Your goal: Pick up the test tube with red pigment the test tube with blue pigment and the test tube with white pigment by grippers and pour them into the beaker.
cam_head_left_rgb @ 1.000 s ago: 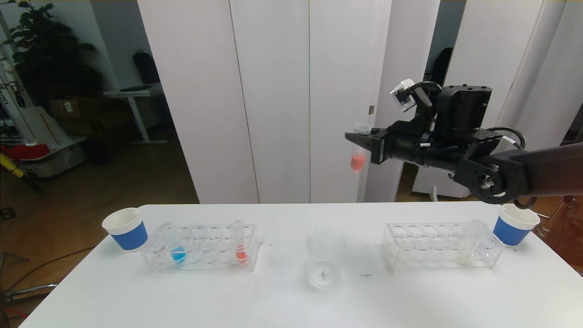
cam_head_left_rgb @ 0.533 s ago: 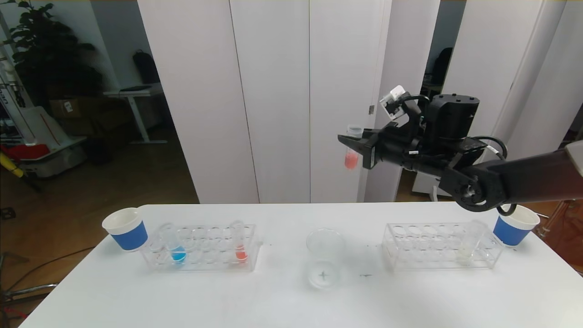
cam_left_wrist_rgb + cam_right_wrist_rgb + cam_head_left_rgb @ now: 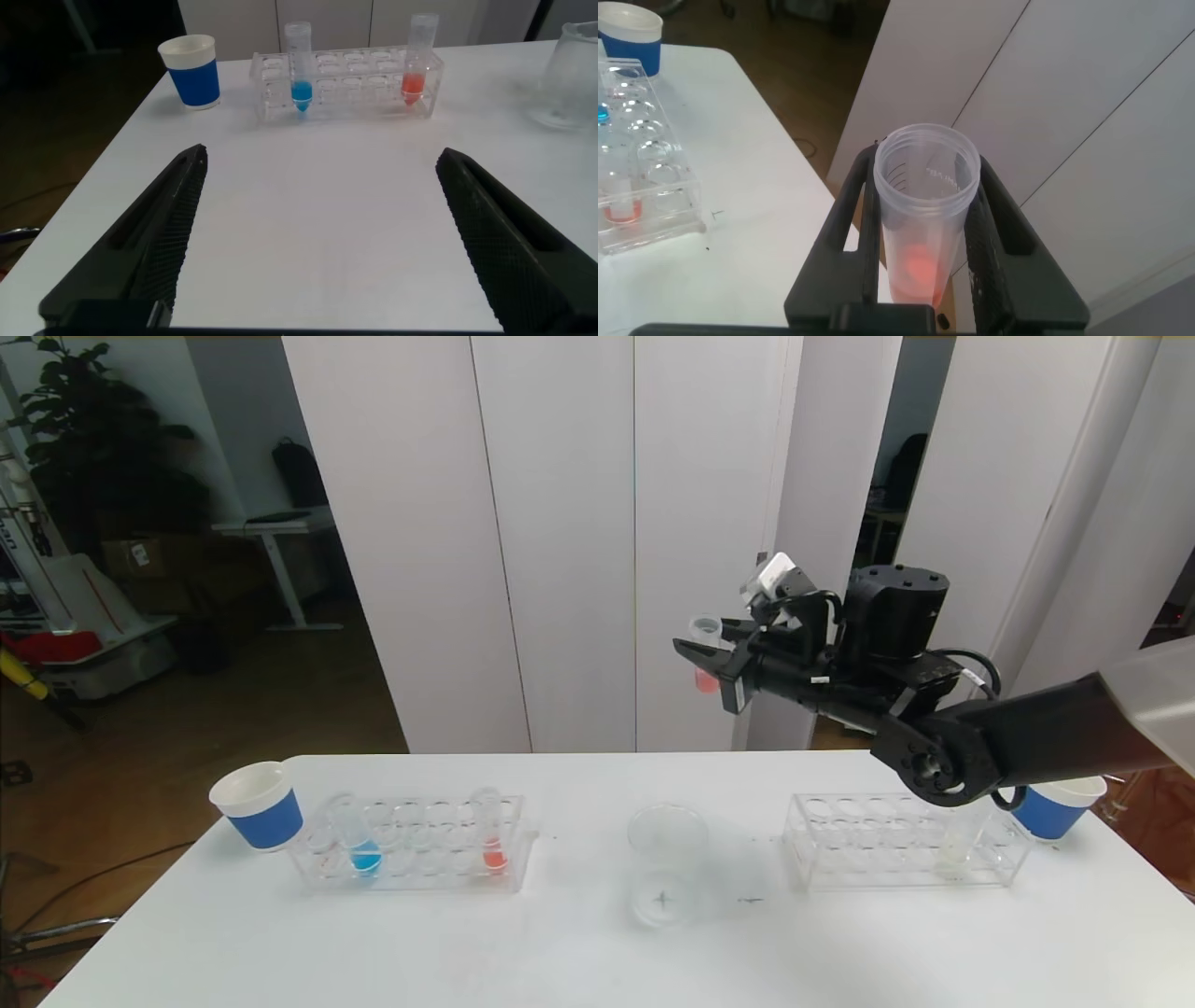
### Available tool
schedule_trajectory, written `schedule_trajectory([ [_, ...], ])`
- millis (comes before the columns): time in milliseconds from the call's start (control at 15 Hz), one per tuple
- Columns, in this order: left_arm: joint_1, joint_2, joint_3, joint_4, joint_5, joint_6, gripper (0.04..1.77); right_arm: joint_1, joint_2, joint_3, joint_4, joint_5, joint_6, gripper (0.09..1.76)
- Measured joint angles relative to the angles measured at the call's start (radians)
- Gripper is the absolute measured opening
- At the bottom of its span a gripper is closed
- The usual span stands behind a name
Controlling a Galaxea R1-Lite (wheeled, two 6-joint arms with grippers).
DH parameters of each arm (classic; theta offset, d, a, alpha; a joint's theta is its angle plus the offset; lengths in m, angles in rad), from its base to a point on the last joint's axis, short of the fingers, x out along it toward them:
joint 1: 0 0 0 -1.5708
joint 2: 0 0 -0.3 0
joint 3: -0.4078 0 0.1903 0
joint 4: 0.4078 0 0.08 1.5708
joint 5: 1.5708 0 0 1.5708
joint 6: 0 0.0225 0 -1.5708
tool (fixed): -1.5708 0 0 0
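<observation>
Red-pigment test tube [image 3: 705, 658] — pinched upright in the right gripper [image 3: 709, 658], high above the beaker [image 3: 665, 863]; left gripper [image 3: 318, 233] spread.

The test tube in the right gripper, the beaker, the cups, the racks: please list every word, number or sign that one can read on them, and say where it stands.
No text can be read.
Test tube with red pigment, held in the right gripper: faint graduation marks and figures on its wall, too blurred to read.
Beaker: a small dark cross shows at its bottom, no letters.
Blue-banded cups, racks: no print shows.
</observation>
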Motion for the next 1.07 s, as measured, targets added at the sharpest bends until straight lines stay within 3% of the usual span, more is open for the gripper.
schedule_trajectory([
  [200,0.000,0.000,0.000,0.000,0.000,0.000,1.75,0.022,0.002,0.045,-0.125,0.033,-0.027,0.60],
  [467,0.000,0.000,0.000,0.000,0.000,0.000,1.75,0.024,0.014,0.105,-0.248,0.199,-0.040,0.60],
  [733,0.000,0.000,0.000,0.000,0.000,0.000,1.75,0.008,0.018,0.134,-0.257,0.312,-0.134,0.60],
  [1067,0.000,0.000,0.000,0.000,0.000,0.000,1.75,-0.004,0.019,0.139,-0.250,0.356,-0.281,0.60],
])
